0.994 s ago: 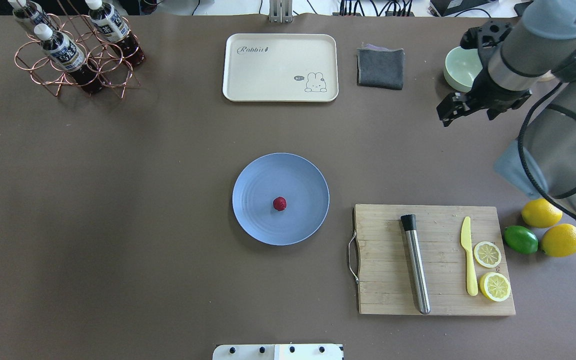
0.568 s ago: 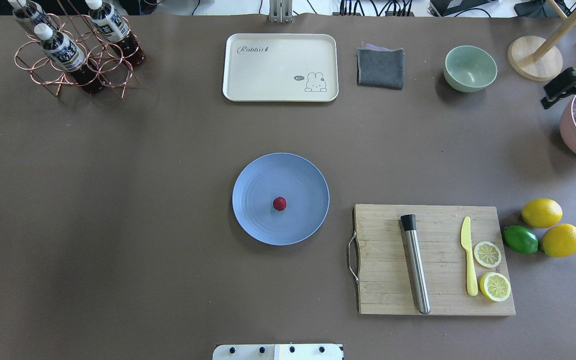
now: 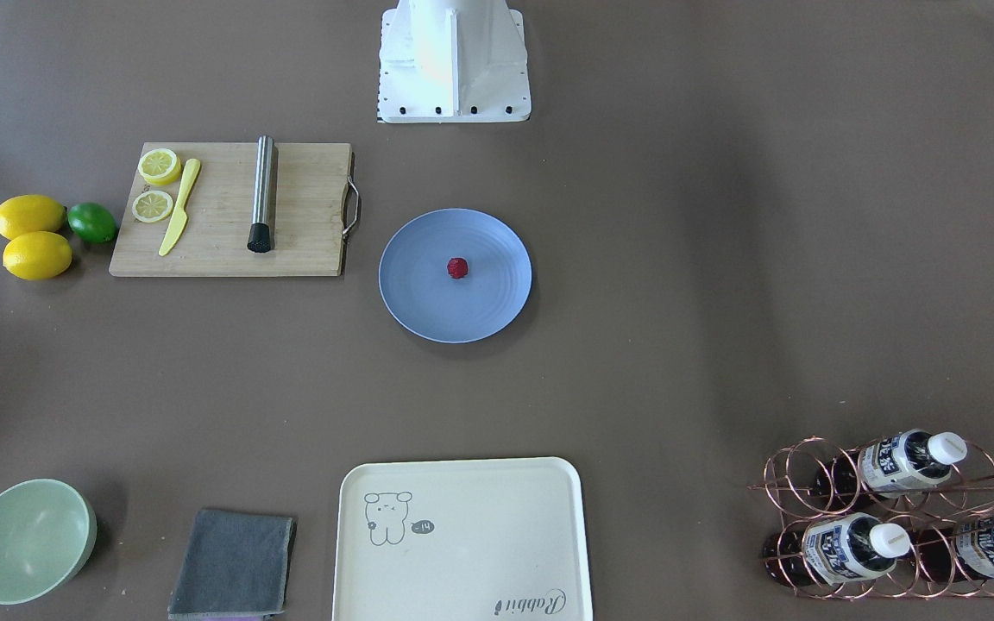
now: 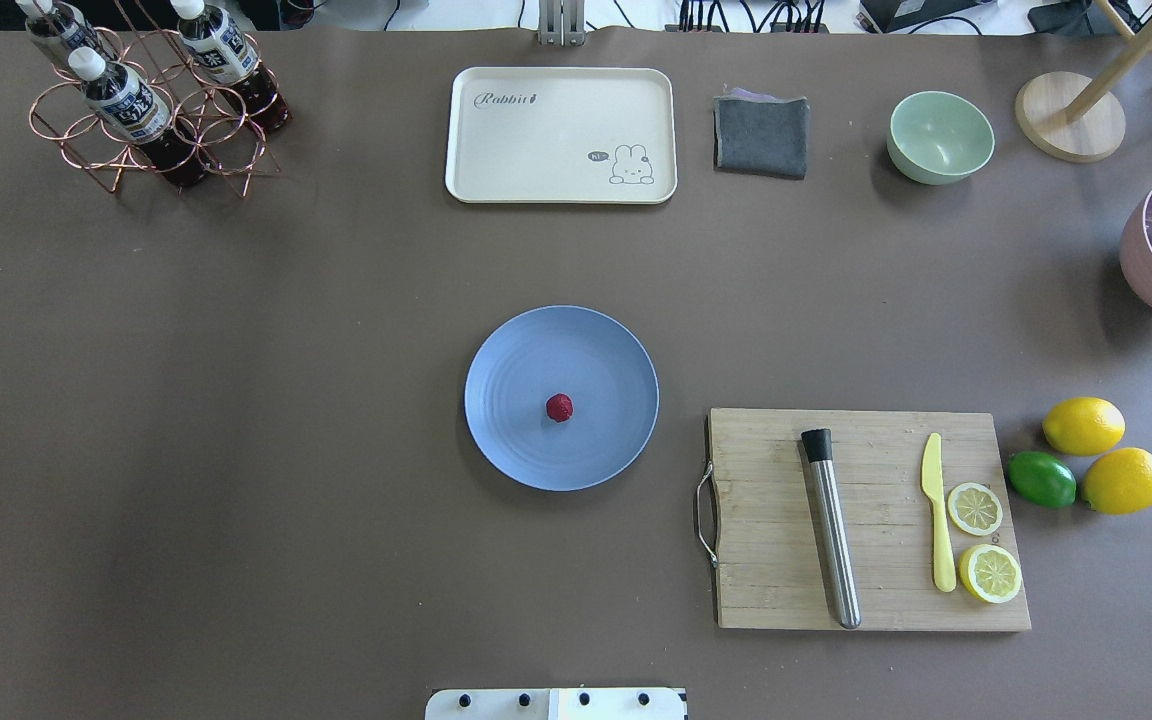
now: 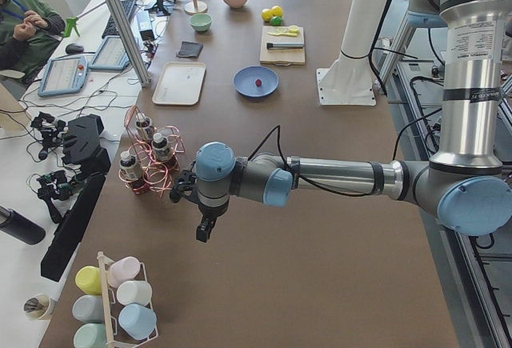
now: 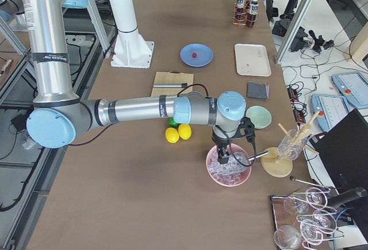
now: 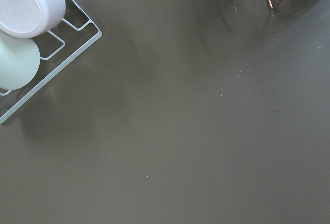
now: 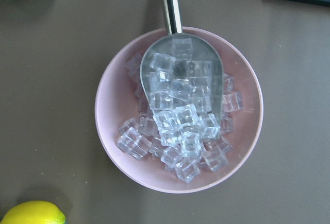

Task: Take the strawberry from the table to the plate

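The small dark-red strawberry [image 4: 559, 407] [image 3: 457, 268] lies near the middle of the round light-blue plate [image 4: 601, 345] [image 3: 488, 310], which rests on the grey-brown table [image 4: 236, 420]. Neither gripper appears in the overhead or front-facing view. In the exterior left view, my left gripper [image 5: 205, 232] hangs over the table's far left end, well away from the plate; I cannot tell whether it is open or shut. My right gripper [image 6: 223, 157] hovers over a pink bowl of ice cubes [image 8: 178, 108] at the table's right end, and its state also cannot be told.
A cutting board [image 4: 866, 520] with a steel muddler, yellow knife and lemon halves lies right of the plate. Lemons and a lime [image 4: 1041, 478] sit beyond it. At the back are a cream tray [image 4: 561, 135], grey cloth, green bowl [image 4: 939, 137] and bottle rack [image 4: 151, 100]. A cup rack [image 7: 31, 38] stands to one side of the left wrist.
My right arm swung away from over the green bowl to the right and has left the overhead view. The strawberry and plate have not moved.
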You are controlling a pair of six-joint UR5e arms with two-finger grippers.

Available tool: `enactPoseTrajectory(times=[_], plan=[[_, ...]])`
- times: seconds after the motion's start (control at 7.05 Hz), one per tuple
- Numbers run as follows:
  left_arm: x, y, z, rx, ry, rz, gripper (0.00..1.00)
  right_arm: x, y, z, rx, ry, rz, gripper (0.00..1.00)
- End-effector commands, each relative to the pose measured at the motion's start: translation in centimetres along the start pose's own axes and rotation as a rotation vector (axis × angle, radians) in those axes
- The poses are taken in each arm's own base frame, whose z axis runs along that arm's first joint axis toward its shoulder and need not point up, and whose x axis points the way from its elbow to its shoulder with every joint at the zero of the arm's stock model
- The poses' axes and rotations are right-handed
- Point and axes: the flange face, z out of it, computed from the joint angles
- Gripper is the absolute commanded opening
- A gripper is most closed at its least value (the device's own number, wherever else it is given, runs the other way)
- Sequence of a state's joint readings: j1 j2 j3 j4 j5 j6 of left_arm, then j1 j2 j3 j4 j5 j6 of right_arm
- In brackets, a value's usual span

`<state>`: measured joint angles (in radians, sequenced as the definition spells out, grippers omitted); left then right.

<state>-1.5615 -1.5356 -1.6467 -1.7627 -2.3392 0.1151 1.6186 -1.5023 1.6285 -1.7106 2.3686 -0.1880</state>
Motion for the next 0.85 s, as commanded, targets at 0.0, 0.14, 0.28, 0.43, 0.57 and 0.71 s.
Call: enactPoseTrajectory(times=[0.0, 0.14, 0.28, 0.43, 0.57, 0.71], plan=[[-0.2, 0.2, 0.2, -0.004, 0.001, -0.004, 0.98, 3.1, 3.5, -0.1, 0.005, -0.006, 0.060, 1.00], [-0.5, 0.9, 0.6, -0.014, 0.000, -0.013, 0.98, 3.7, 4.6, 0.1, 0.005, -0.013, 0.079, 1.00], [-0.6, 1.1, 0.7, -0.017, 0.001, -0.017, 0.98, 3.9, 4.8, 0.3, 0.002, -0.015, 0.084, 1.00], [-0.7, 2.1, 0.9, -0.023, 0.002, -0.023, 0.98, 4.1, 5.0, 0.6, -0.003, -0.016, 0.091, 1.00], [-0.6, 2.1, 0.8, -0.020, 0.002, -0.022, 0.98, 4.2, 5.1, 0.7, -0.006, -0.014, 0.092, 1.00], [-0.5, 1.7, 0.6, -0.017, 0.000, -0.019, 0.98, 4.1, 5.0, 0.6, -0.004, -0.013, 0.091, 1.00]])
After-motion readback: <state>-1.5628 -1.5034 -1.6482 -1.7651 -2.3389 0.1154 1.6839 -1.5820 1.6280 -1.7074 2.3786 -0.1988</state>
